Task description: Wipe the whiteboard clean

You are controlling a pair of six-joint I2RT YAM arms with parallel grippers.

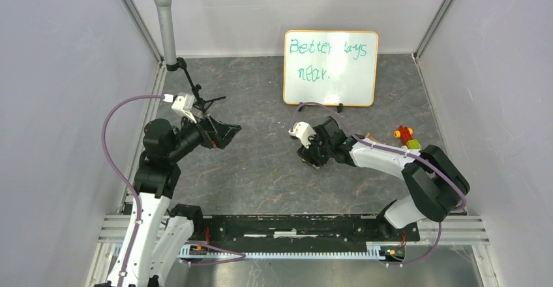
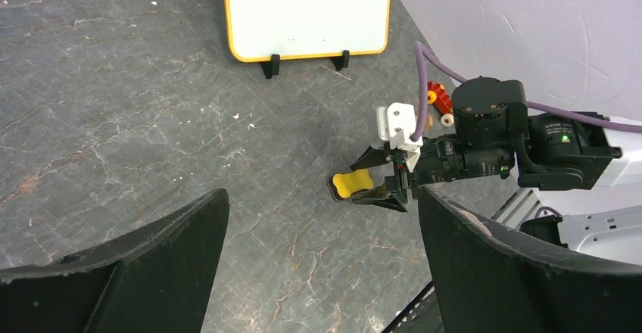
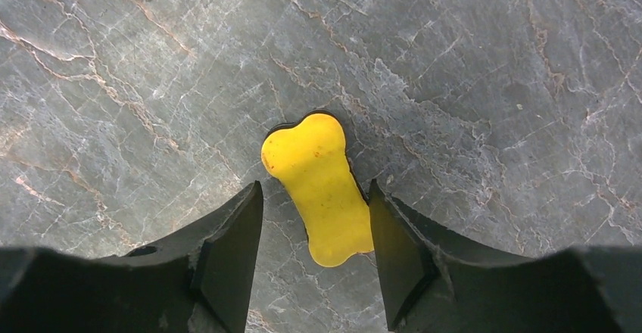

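Observation:
The whiteboard [image 1: 330, 72] stands upright at the back of the table, orange-framed, with teal-green handwriting on it; its lower part shows in the left wrist view [image 2: 306, 15]. A yellow bone-shaped eraser [image 3: 322, 185] lies flat on the dark stone tabletop, also in the left wrist view [image 2: 353, 184]. My right gripper [image 3: 314, 191] is open and low over the table, its fingers on either side of the eraser's near half; one finger touches its side and the other stands apart. My left gripper [image 1: 225, 130] is open and empty, held above the table at the left.
A grey microphone [image 1: 166, 23] on a black stand stands at the back left. A small red, yellow and green toy [image 1: 405, 135] lies by the right arm. Pale walls close in the table on three sides.

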